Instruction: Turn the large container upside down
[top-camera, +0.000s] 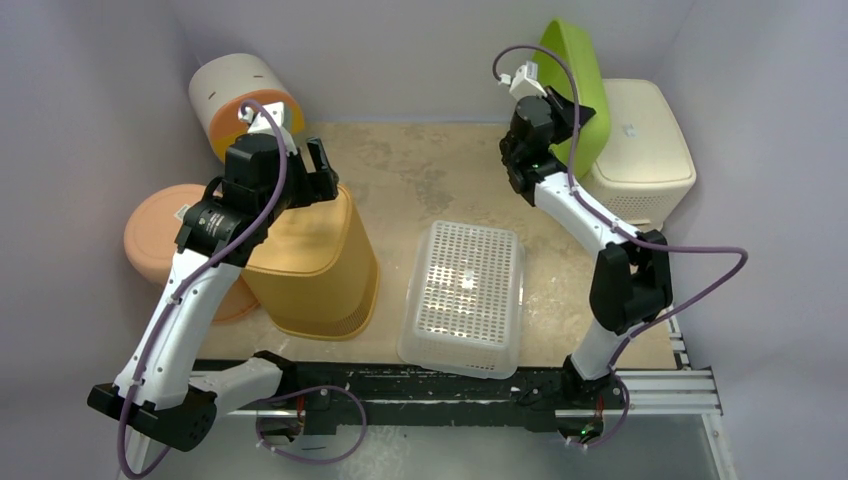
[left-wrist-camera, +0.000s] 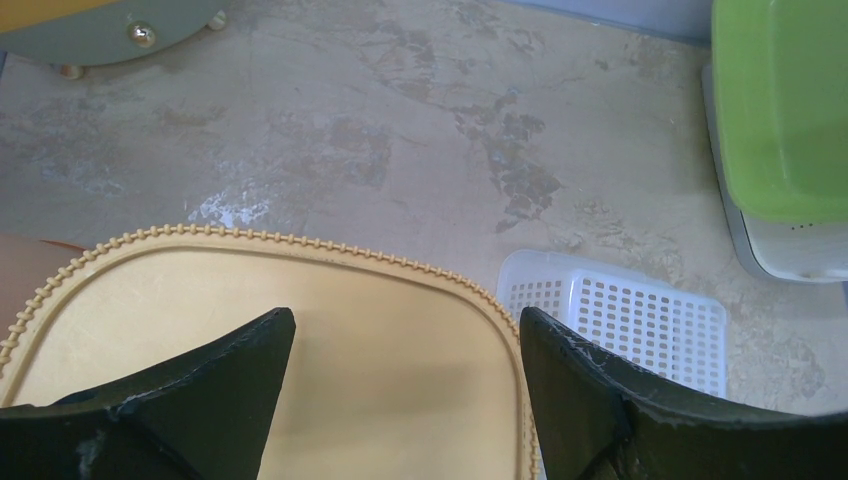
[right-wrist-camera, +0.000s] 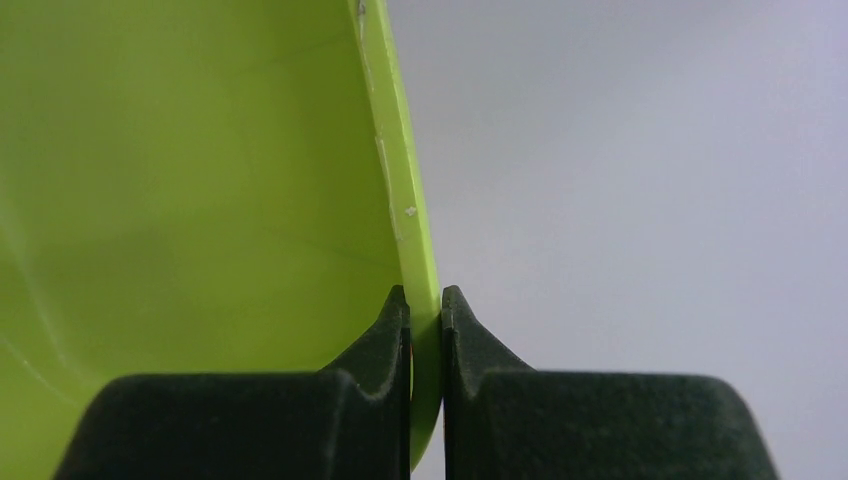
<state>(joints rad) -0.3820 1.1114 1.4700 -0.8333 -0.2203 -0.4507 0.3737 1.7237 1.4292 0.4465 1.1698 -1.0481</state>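
Right wrist view shows the right pincer (right-wrist-camera: 425, 312) clamped on the rim of the green tub (right-wrist-camera: 200, 150), a finger on each side of the wall. The tub is held up on edge over the back right of the counter (top-camera: 430, 180), against the cream box (top-camera: 645, 140). I judge it about halfway over: lifted, not yet mouth-down. What shows of its inside is bare. The left pincer (left-wrist-camera: 405, 325) hangs spread wide, holding nothing, just above the flat base of the yellow bin (left-wrist-camera: 400, 390), which sits bottom-up. Nearby lies a white basket (top-camera: 465, 290); nothing is visible in it.
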